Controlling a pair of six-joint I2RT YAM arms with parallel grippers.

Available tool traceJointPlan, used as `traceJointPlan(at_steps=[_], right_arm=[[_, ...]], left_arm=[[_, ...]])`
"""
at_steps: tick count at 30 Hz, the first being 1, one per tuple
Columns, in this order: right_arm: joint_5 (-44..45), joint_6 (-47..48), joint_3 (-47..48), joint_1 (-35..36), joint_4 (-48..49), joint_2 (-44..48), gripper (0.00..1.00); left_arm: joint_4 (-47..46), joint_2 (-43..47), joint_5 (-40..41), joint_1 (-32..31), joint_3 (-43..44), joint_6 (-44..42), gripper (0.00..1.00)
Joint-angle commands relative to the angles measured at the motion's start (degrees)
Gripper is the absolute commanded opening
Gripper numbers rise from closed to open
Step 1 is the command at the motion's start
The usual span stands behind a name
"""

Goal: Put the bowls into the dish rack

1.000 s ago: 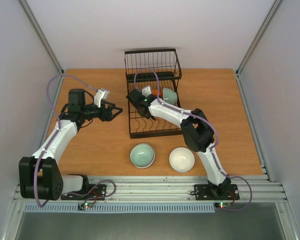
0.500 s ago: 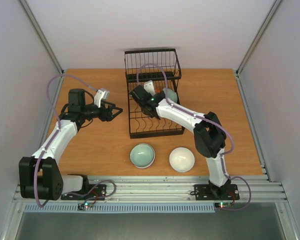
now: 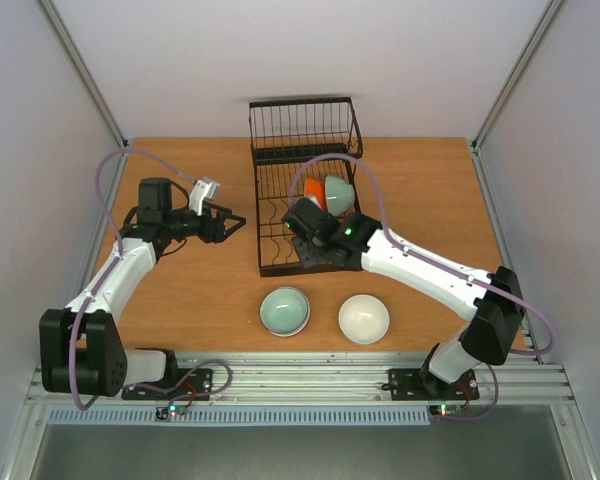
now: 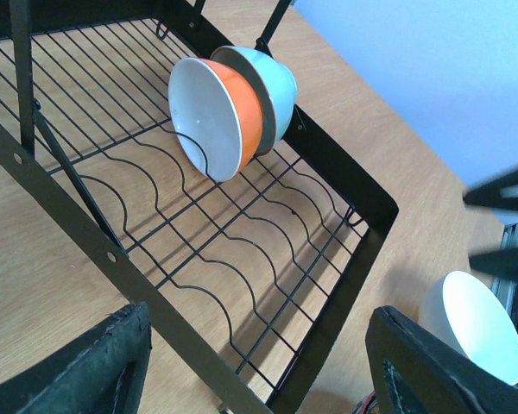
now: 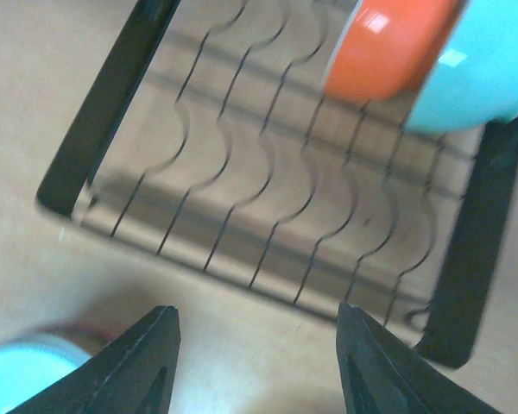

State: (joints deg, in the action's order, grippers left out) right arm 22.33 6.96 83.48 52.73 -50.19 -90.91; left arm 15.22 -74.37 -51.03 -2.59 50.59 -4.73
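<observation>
As the right gripper (image 5: 255, 307) hangs empty, jaws apart, over the black wire dish rack (image 3: 258, 225), target the mint-green ceramic bowl (image 3: 284, 311) at 7 o'clock.

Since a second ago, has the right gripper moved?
Yes. The right gripper backed away from the bowls, toward the rack's near edge.

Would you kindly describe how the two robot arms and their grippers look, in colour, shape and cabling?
The left arm and right arm have white links with black joints. A lilac cable loops along each. The left gripper and right gripper each have two dark, wedge-shaped fingers.
</observation>
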Motion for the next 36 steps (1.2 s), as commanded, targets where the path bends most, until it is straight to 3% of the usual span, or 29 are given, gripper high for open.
traceJointPlan(at_steps=[1,13,36], right_arm=[[-9.09,-3.09,-5.84,3.91,-5.2,3.27,0.51],[-13.66,-9.03,-11.78,10.12,-2.78,3.33,0.35],[-14.5,-10.3,-13.16,11.22,-0.48,-1.68,0.24]], left_arm=[[-1.25,0.31,-0.87,0.22,0.74,-0.7,0.68],[-0.77,0.8,-0.92,0.22,0.83,-0.71,0.68],[-0.76,0.89,-1.18,0.22,0.74,-0.89,0.68]])
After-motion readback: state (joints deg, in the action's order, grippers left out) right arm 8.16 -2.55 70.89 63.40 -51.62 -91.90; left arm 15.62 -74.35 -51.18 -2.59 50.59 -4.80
